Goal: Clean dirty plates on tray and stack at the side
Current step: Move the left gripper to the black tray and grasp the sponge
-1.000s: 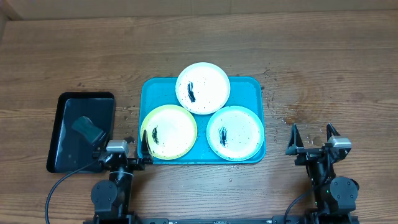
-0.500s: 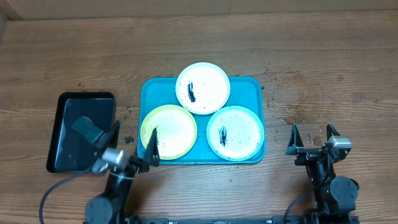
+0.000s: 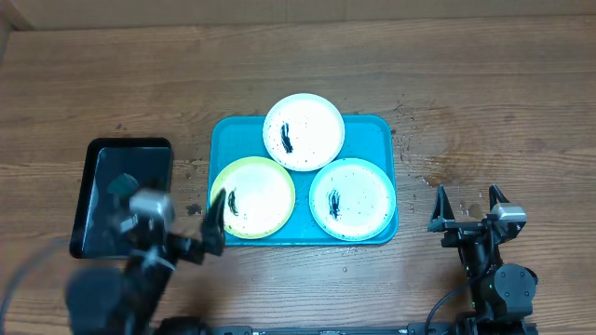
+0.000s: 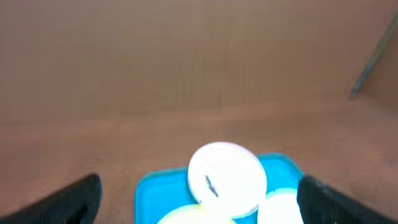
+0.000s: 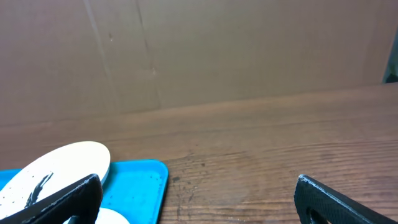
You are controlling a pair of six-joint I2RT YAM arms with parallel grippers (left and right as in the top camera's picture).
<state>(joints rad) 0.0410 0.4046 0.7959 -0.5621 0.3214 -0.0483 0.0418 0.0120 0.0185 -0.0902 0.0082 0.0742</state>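
Left end effector [image 3: 177, 228] hangs beside the yellow-green plate [image 3: 256, 197].

A wooden table [image 3: 484, 84] carries a black rectangular tray [image 3: 102, 158] at its left side. A dark block [image 3: 121, 185] lies inside this tray. Dark specks [image 3: 430, 180] mark the wood. A brown cardboard wall [image 5: 249, 50] stands behind the table.

2 black arms [image 3: 484, 253], silver wrist blocks [image 3: 507, 213], black cables [image 3: 445, 307].
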